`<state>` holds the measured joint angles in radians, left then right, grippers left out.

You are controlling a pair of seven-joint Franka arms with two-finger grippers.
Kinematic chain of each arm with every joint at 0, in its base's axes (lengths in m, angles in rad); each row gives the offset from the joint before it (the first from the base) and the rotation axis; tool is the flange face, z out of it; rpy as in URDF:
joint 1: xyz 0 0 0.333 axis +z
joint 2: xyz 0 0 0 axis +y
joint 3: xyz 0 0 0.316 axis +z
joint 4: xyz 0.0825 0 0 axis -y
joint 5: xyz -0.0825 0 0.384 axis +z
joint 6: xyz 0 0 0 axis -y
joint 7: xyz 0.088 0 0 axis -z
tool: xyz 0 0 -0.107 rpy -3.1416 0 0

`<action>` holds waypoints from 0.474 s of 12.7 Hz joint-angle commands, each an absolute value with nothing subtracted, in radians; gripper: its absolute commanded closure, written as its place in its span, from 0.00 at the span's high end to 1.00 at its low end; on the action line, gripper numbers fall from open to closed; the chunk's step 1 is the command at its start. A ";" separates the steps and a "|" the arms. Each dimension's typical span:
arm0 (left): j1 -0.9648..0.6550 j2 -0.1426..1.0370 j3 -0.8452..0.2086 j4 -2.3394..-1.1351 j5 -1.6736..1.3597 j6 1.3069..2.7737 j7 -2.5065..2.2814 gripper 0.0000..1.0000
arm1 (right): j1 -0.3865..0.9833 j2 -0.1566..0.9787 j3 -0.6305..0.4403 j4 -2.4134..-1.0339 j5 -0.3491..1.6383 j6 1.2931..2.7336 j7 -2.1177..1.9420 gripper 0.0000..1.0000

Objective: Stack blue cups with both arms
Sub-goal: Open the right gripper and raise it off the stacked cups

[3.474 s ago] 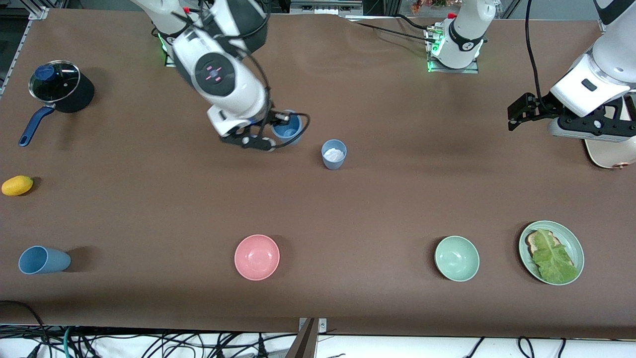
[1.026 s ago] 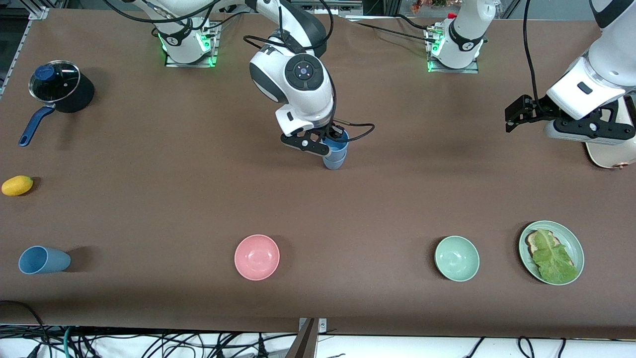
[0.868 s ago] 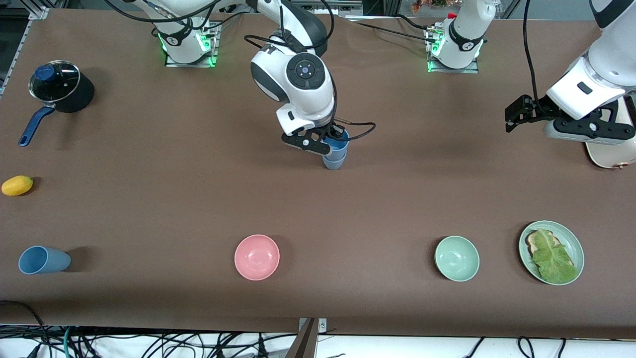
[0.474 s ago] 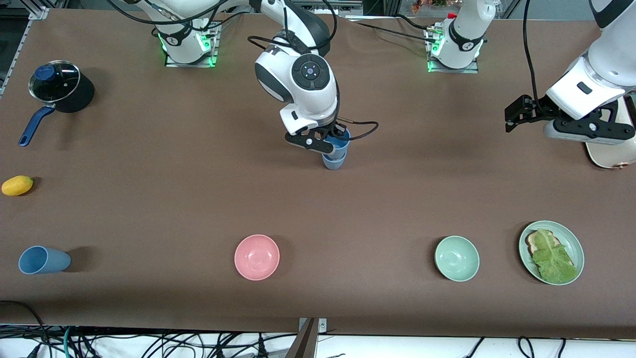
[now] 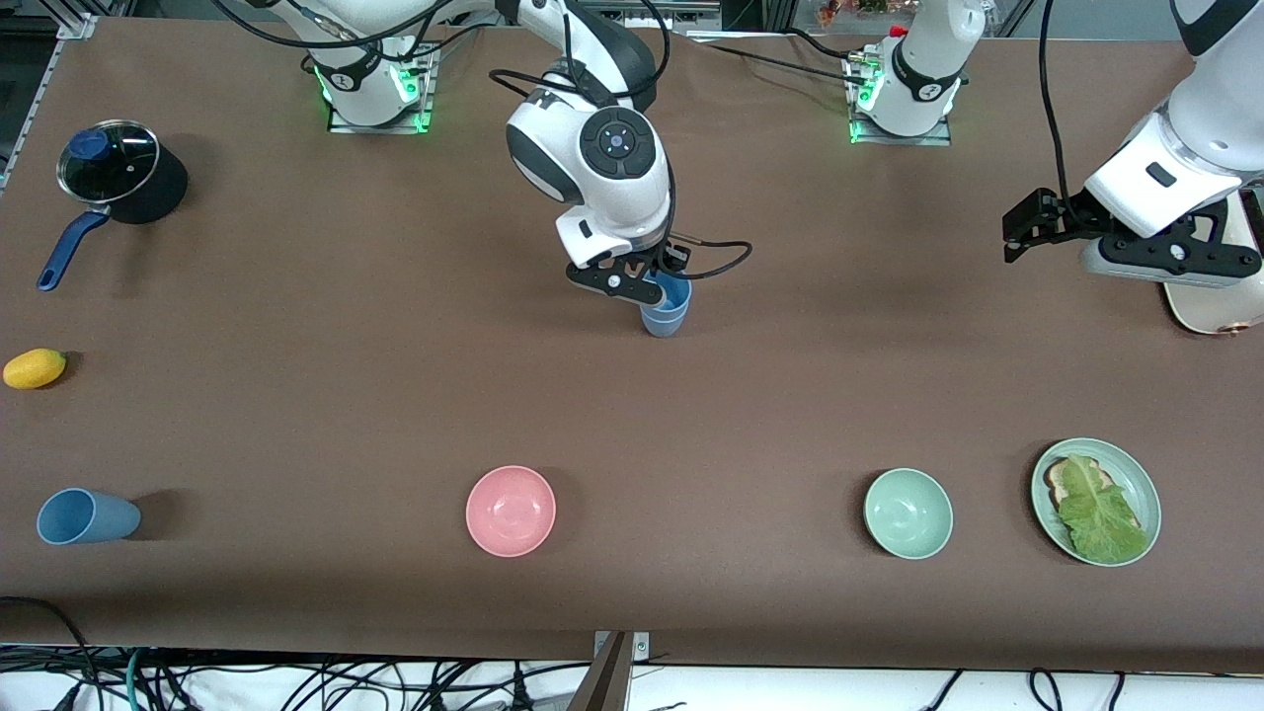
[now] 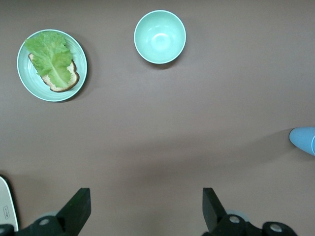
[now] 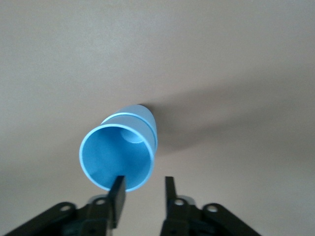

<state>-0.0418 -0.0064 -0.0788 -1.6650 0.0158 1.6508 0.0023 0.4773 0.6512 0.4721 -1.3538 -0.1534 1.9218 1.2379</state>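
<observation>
The brown table (image 5: 750,395) holds everything. The right arm (image 5: 592,158) reaches from its base out over the middle of the table and bends down, with its wrist pointing at the table. The left arm (image 5: 1175,168) waits up high at its own end of the table, with its hand pointing straight down.

The right pincer (image 5: 644,284) sits at the rim of the stacked cups (image 5: 665,308). In the right wrist view its two fingers (image 7: 117,194) stand a little apart, one on each side of the top cup's wall, with a small gap showing, so they do not squeeze it. One blue cup sits inside the other there, and the stack stands upright in the middle of the table, farther from the front camera than the bowls.

The left pincer (image 5: 1027,225) hangs in the air with its fingers (image 6: 76,211) wide apart and nothing in them.

A third blue cup (image 5: 84,516) lies on its side near the front edge, at the right arm's end of the table. The pink bowl (image 5: 511,511) and the green bowl (image 5: 908,513) stand along that same front edge, well apart. A green plate (image 5: 1144,482) with a leaf (image 5: 1096,509) is beside the green bowl. A black pot (image 5: 123,183) and a yellow fruit (image 5: 35,368) are at the right arm's end.
</observation>
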 commanded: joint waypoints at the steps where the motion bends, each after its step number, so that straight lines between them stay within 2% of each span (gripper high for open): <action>1: -0.048 0.000 -0.074 -1.641 0.002 1.635 0.014 1.00 | 0.477 0.658 0.474 -1.283 -0.166 1.847 1.241 0.64; 3: -0.048 0.000 -0.074 -1.641 0.002 1.629 0.015 1.00 | 0.451 0.654 0.472 -1.205 -0.161 1.729 1.218 0.75; 6: -0.044 0.002 -0.074 -1.641 0.002 1.628 0.015 1.00 | 0.344 0.618 0.479 -1.143 -0.156 1.606 1.054 1.00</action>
